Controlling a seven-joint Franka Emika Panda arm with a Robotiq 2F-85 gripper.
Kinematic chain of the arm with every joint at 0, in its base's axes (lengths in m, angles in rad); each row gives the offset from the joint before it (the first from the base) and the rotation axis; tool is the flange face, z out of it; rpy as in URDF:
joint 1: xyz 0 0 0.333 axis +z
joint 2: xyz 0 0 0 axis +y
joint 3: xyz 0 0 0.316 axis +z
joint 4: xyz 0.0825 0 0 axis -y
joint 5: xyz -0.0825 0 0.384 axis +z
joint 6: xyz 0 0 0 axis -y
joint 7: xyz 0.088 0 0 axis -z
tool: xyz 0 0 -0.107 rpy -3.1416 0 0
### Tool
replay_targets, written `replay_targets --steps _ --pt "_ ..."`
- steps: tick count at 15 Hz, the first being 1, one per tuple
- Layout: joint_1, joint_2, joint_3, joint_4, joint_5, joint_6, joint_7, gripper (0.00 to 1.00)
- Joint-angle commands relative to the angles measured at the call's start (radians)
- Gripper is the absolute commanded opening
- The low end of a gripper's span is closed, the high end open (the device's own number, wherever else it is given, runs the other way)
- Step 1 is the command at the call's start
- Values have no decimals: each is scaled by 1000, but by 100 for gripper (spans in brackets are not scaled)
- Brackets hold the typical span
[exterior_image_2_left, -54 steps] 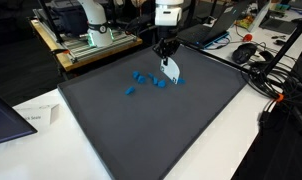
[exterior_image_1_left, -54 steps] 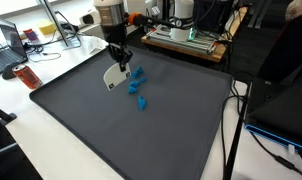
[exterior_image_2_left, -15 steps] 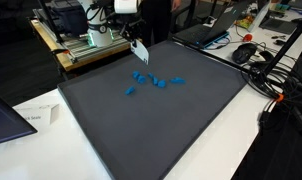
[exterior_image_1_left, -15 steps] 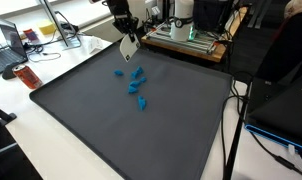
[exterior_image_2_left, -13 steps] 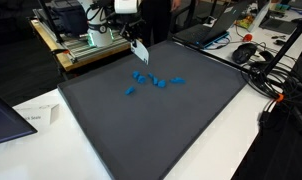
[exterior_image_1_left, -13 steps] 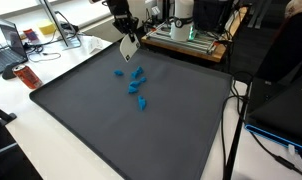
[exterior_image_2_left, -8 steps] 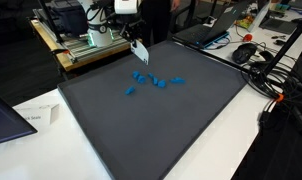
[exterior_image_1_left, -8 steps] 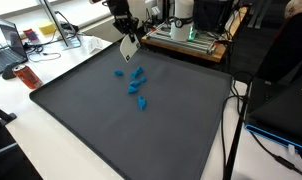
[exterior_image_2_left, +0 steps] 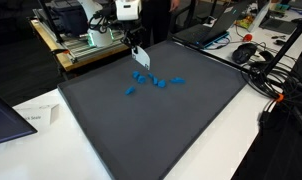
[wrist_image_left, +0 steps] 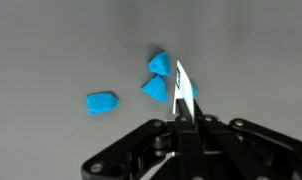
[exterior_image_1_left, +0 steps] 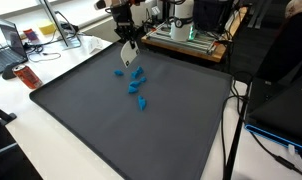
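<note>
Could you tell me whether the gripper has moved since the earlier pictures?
Yes: the gripper, with its white card, has shifted sideways above the mat and now hangs beside the blue pieces.

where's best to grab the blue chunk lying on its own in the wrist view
Probably come straight down on the blue chunk and close the jaws across its short width: it lies flat on the mat with bare space around it. The gripper is shut on a thin white piece.

Mat [exterior_image_1_left: 111, 135] is looking matt, dark grey, fine-grained, prob. rubber or cloth. Blue pieces [wrist_image_left: 101, 102] are showing smooth matt plastic. Gripper [wrist_image_left: 181, 118] is looking black, semi-gloss plastic; white strip [wrist_image_left: 182, 85] is glinting, smooth.
</note>
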Motion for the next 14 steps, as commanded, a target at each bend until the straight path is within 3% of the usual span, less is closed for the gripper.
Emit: replay_targets --steps 1,14 --pt "4 4 2 -46 6 91 -48 1" --pt "-8 115 38 -90 -24 325 -236 1"
